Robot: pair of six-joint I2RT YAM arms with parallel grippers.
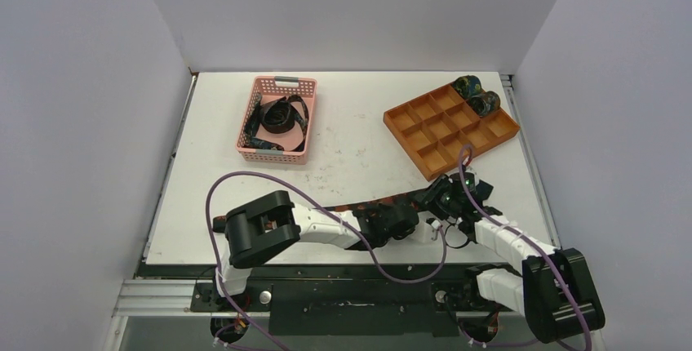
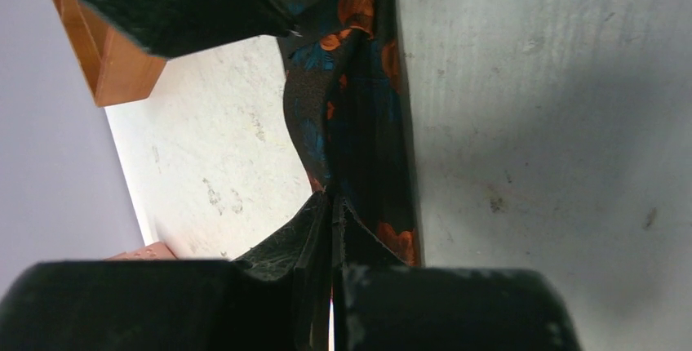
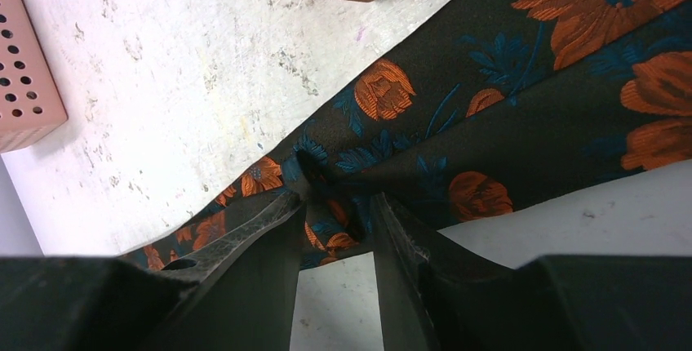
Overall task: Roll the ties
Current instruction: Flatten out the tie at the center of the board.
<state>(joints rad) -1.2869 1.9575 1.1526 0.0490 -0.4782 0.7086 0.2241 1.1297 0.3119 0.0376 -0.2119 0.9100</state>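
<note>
Tie in hand: the dark tie with orange flowers (image 3: 457,122) lies flat as a strip on the table (image 1: 351,147) near the front edge, just short of the orange compartment tray (image 1: 424,143) — both my grippers are on it.

Left gripper (image 2: 330,204): pressed together, pinching a fold of the cloth right at the fingertips; from there the strip runs away across the table.

Right gripper (image 3: 334,204): narrowly parted, with a raised fold of the tie between the open fingers (not pinched yet).

Other ties: two rolled ones (image 1: 476,95) sit in the far corner compartments of the tray, and loose ones (image 1: 277,118) lie heaped in the pink basket (image 1: 306,90) at the far left.

Step, as I judge it: the start of the roll — a fold partway along is gathered, but I see no cylinder yet.

Next move calls for: turning the pinched fold over on itself while my other gripper keeps the strip taut and straight, so the coil builds evenly and doesn't skew sideways.
</note>
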